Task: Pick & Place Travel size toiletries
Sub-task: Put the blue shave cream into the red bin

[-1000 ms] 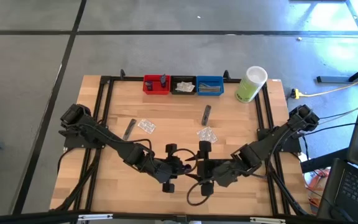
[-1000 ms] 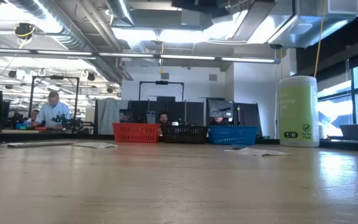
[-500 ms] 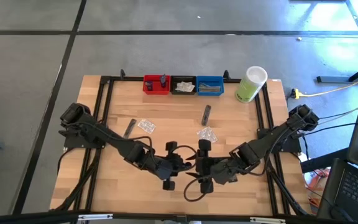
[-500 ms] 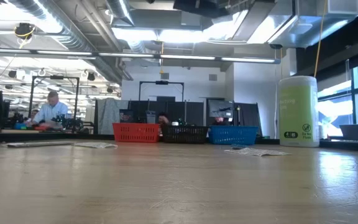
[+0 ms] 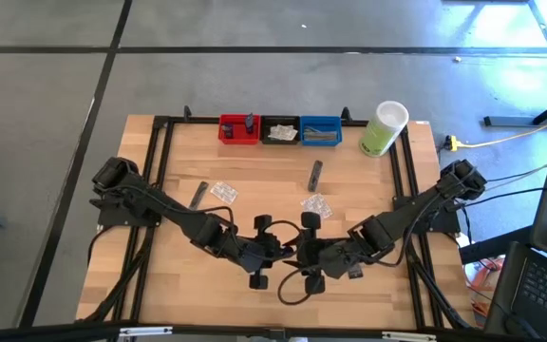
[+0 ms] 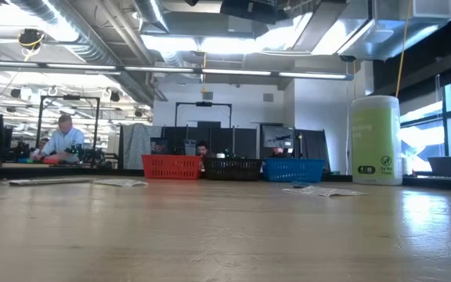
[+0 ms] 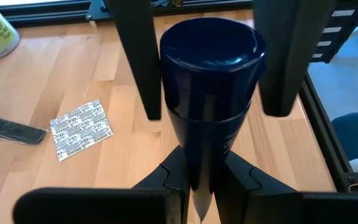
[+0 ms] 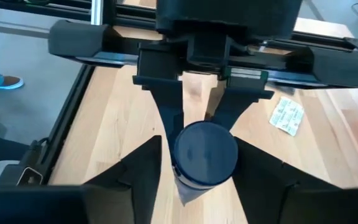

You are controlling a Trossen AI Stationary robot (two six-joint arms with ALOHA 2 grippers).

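1. You have a dark navy tube (image 7: 207, 118) clamped between the fingers of the left gripper (image 5: 288, 252), cap end pointing at the right gripper (image 5: 301, 253); the cap is a flat round disc, the body glossy, narrowing to a flat crimped tail back in the left gripper's grasp
2. Your right gripper (image 8: 205, 155) sits nose to nose with the left one, its fingers spread to either side of the tube's cap and still closing, so it has no hold on anything
3. Past the grippers, towards the bins, you can see a clear packet (image 5: 317, 204) with white contents just ahead, a grey sachet (image 5: 314, 173) beyond it, and off to the left arm's side a second clear packet (image 5: 223, 192) beside another grey sachet (image 5: 198, 197)
4. The red bin (image 5: 238, 129), black bin (image 5: 280, 130) and blue bin (image 5: 320, 131) line the far edge, each with small items in it, and a pale-green container (image 5: 383, 129) with a white lid stands to their right
5. The table (image 5: 160, 285) is pale wood planks in a black frame, on a grey floor
6. The low view shows an open workshop behind, with a person (image 6: 63, 138) at a bench
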